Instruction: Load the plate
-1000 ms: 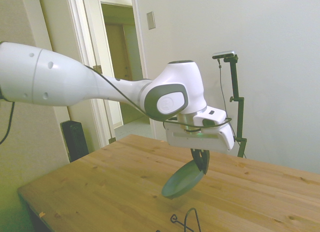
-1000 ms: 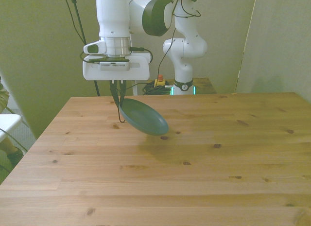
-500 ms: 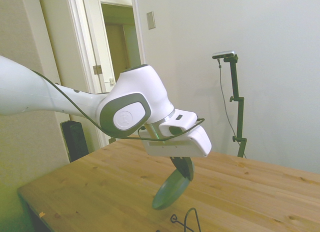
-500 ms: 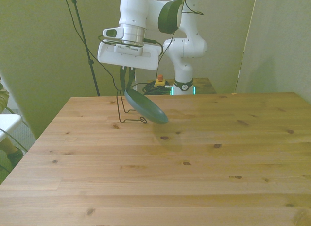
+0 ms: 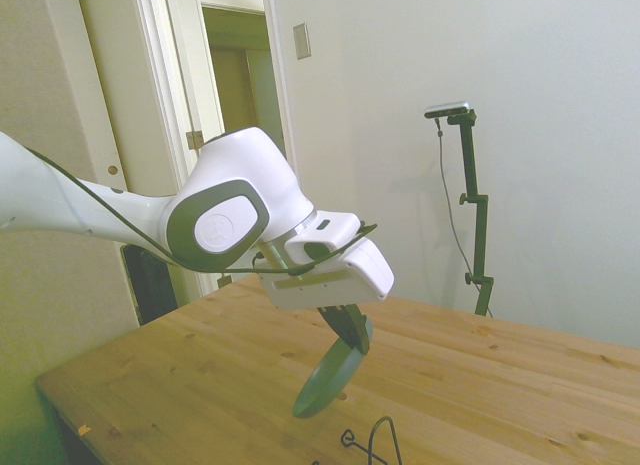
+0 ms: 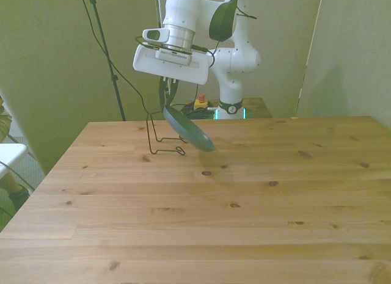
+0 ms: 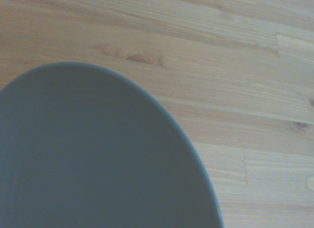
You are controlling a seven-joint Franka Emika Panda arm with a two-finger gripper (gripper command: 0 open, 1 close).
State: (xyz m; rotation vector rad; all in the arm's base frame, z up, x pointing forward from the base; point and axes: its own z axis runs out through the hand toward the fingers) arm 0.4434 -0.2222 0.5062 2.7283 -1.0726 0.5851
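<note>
At the front view's left, a thin black wire rack stands on the far part of the pale wooden table, likely the place meant to receive the load. Just right of it, the white arm's two-finger gripper pinches the round matte dark teal-green plate by its upper rim. The plate hangs steeply tilted, clear of the table and close beside the rack, seemingly so its edge can slide between the wires. The wrist view shows its dark face over bare boards.
</note>
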